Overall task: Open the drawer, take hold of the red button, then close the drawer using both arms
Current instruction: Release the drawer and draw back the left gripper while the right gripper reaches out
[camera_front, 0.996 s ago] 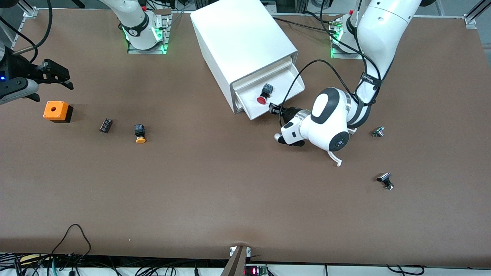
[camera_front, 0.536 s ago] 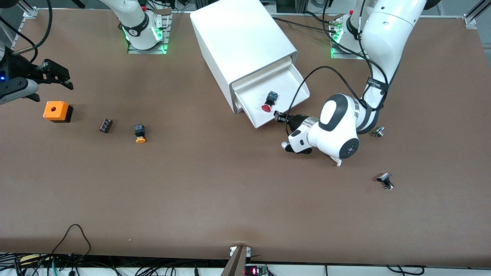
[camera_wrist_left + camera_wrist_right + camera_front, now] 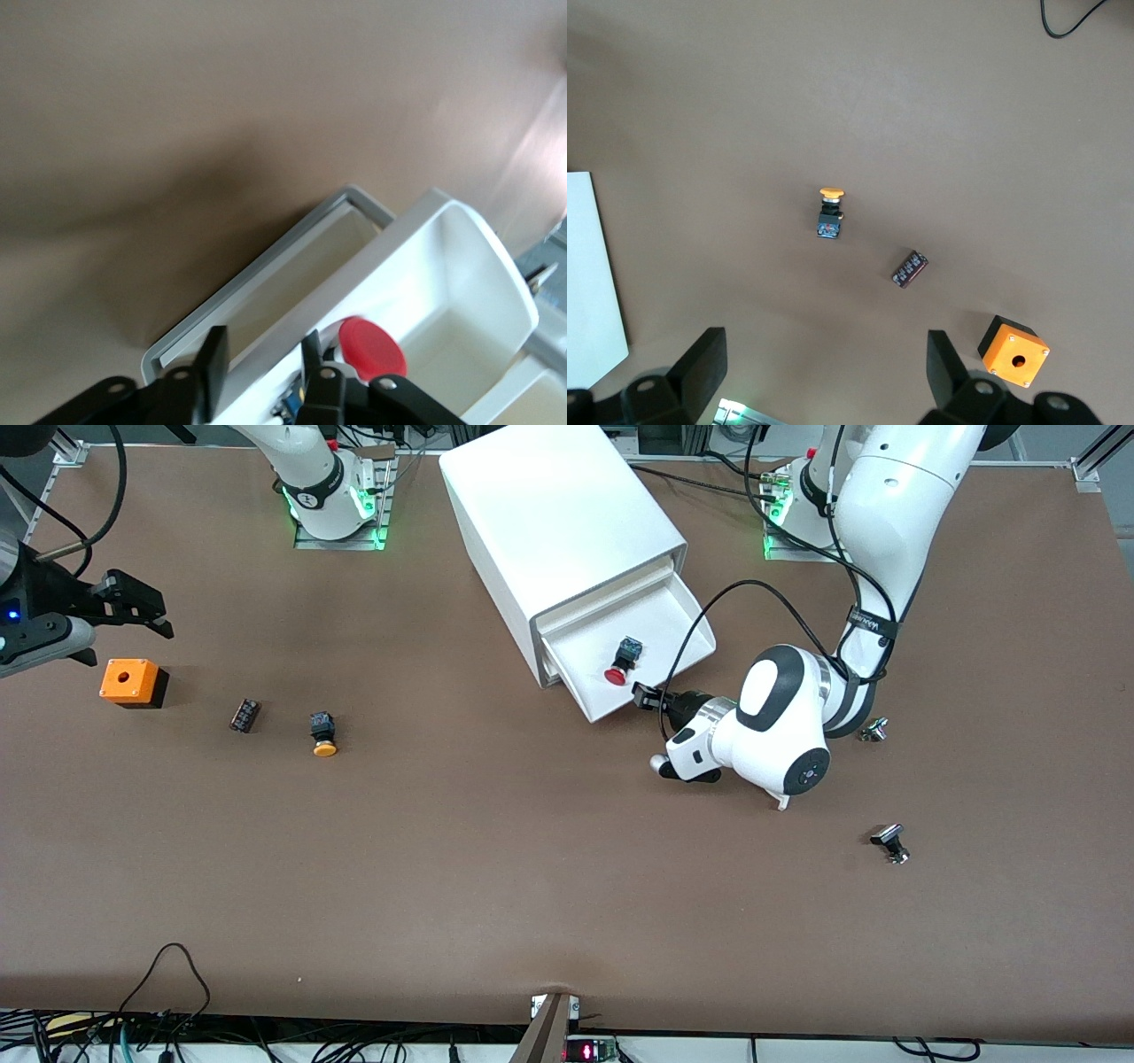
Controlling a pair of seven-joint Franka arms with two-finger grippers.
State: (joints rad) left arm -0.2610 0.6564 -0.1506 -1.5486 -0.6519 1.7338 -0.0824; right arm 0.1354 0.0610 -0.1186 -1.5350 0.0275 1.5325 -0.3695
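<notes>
The white cabinet (image 3: pixel 549 514) has its top drawer (image 3: pixel 660 615) pulled out. The red-capped button (image 3: pixel 620 662) lies on the drawer floor near its front wall. My left gripper (image 3: pixel 640 693) is at the drawer's front edge. In the left wrist view, my left gripper (image 3: pixel 261 359) straddles the front wall of the drawer (image 3: pixel 443 257), partly open, with the button's red cap (image 3: pixel 372 347) just inside. My right gripper (image 3: pixel 146 611) is open and empty, up over the right arm's end of the table near the orange box (image 3: pixel 131 682); it shows wide open in the right wrist view (image 3: pixel 828 363).
A small black block (image 3: pixel 244 715) and a yellow-capped button (image 3: pixel 322 733) lie beside the orange box. The right wrist view shows them too: button (image 3: pixel 830 212), block (image 3: pixel 910 268), box (image 3: pixel 1014 351). Two small metal parts (image 3: pixel 873 730) (image 3: pixel 890 843) lie toward the left arm's end.
The left gripper pulled the drawer farther out with the button in it, then stopped. The right gripper shifted slightly over the table's end.
</notes>
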